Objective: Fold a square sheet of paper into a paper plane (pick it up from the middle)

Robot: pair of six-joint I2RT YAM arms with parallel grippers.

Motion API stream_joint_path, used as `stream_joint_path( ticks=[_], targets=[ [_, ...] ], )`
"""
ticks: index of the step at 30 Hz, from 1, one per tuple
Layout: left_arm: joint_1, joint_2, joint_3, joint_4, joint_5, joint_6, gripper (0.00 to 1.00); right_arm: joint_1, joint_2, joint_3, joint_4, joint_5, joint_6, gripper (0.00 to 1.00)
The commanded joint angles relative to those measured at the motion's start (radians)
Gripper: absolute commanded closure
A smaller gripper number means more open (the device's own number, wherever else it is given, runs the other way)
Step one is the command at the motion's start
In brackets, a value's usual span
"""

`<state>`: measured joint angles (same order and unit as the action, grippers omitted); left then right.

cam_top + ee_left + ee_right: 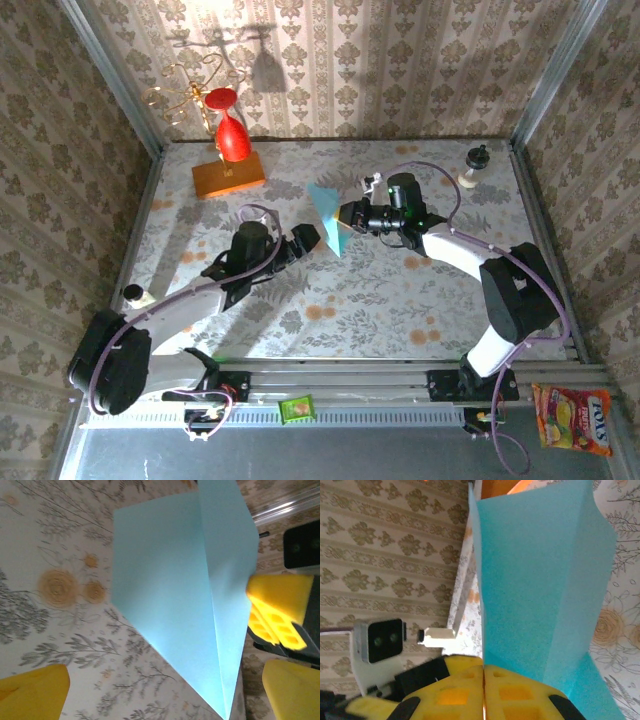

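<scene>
Fingers of our right gripper (483,672) are clenched on an edge of the paper plane (327,215), holding it up over the middle of the table (420,300), while our left gripper (308,237) hangs just beside its lower tip, spread wide, grasping nothing.

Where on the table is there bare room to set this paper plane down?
The broad near stretch of table between the two arms is bare, as is the far strip beside the orange block. The middle is crowded: the right pincer holds the paper plane next to the left pincer.
</scene>
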<state>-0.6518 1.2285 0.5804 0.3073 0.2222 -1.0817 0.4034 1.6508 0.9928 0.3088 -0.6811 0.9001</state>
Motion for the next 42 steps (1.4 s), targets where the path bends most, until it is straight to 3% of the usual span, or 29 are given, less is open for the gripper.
stream_joint_path(
  ticks=[1, 11, 17, 23, 33, 42],
  targets=[
    [-0.044, 0.019, -0.034, 0.141, -0.037, -0.091, 0.0, -0.004, -0.025, -0.014, 0.078, 0.033, 0.113, 0.89],
    [-0.106, 0.171, -0.03, 0.427, -0.04, -0.197, 0.0, -0.003, -0.017, -0.023, 0.145, 0.02, 0.227, 0.89],
    [-0.097, 0.178, 0.015, 0.412, -0.062, -0.149, 0.03, -0.007, -0.023, -0.035, 0.139, 0.014, 0.234, 0.89],
    [-0.08, 0.183, 0.045, 0.385, -0.054, -0.121, 0.16, -0.01, -0.029, -0.043, 0.143, 0.005, 0.242, 0.89],
    [-0.077, 0.191, 0.067, 0.372, -0.045, -0.096, 0.46, -0.015, -0.042, -0.051, 0.152, 0.003, 0.255, 0.9],
    [-0.076, 0.196, 0.069, 0.379, -0.035, -0.09, 0.59, -0.018, -0.045, -0.06, 0.161, 0.0, 0.269, 0.89]
  ],
)
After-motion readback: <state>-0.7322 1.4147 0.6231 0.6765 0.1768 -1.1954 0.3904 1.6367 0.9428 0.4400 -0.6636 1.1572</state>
